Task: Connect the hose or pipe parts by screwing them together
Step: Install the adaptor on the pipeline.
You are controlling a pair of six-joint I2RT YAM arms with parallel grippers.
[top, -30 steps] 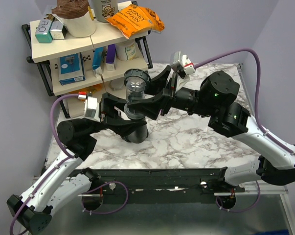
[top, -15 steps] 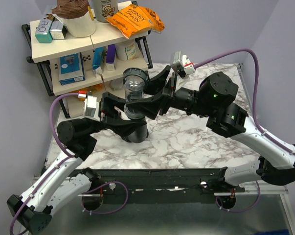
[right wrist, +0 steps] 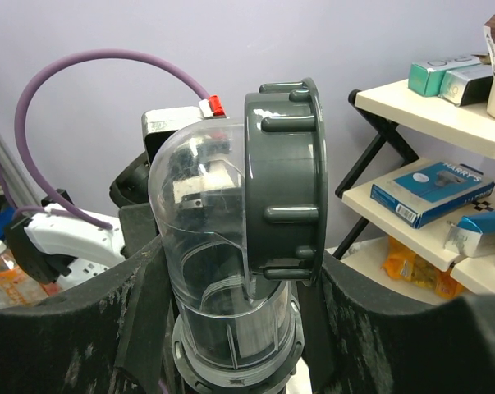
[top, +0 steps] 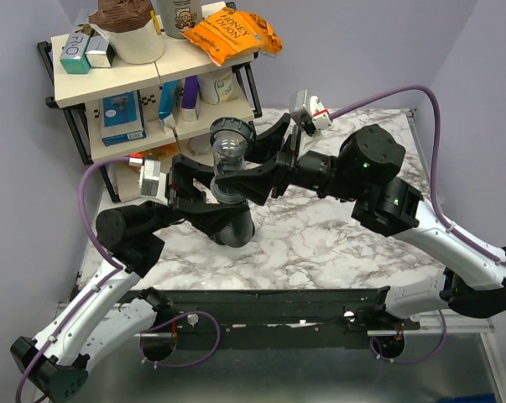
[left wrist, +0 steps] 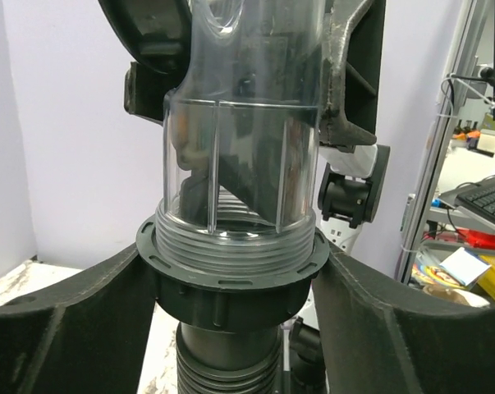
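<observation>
A clear elbow pipe (top: 230,155) with a dark grey collar (top: 233,130) at its top stands upright above the table. My right gripper (top: 240,164) is shut on its clear body (right wrist: 202,246), a finger on each side. Below it a dark grey ribbed pipe (top: 234,227) hangs from a dark grey ring nut (left wrist: 231,283) that sits on the clear pipe's thread. My left gripper (left wrist: 233,287) is open, its fingers (left wrist: 66,320) flanking that ring nut closely. The grey pipe's lower end shows below my left gripper.
A three-tier shelf (top: 110,80) with boxes, bottles and an orange snack bag (top: 232,34) stands at the back left, close behind the pipe. The marble table (top: 336,235) stretches to the right. Purple cables (top: 429,92) arc over both arms.
The left gripper's jaws have spread wider around the ring nut, and the left wrist has shifted slightly left. The right gripper and the clear pipe have stayed put.
</observation>
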